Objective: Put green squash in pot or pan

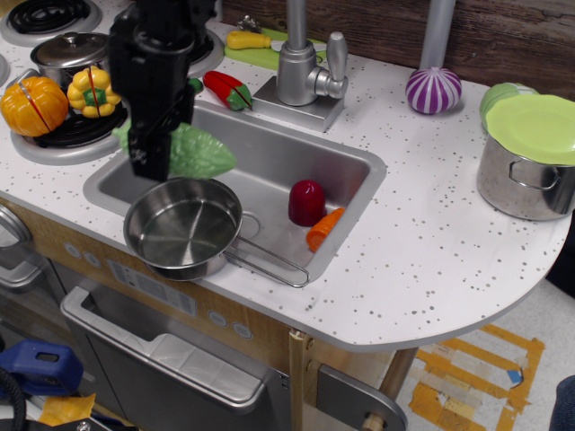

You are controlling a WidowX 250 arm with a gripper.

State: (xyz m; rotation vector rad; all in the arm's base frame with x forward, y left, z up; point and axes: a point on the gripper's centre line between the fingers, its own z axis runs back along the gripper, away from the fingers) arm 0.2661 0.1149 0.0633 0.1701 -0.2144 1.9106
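My black gripper (151, 154) is shut on the green squash (199, 151), a bumpy green toy with pointed ends. It holds the squash level in the air, just above the back rim of the pan (182, 224). The pan is a small shiny steel saucepan, empty, resting on the sink's front left edge. Its wire loop handle (269, 258) points right. The gripper's body hides the squash's middle left part.
The sink (350, 171) holds a dark red toy (306, 201) and an orange carrot (323, 228). A faucet (301, 67) stands behind it. On the left stove are an orange pumpkin (33, 104), a yellow pepper (93, 91) and a lidded pot (74, 52). A large pot with green lid (530, 153) stands right.
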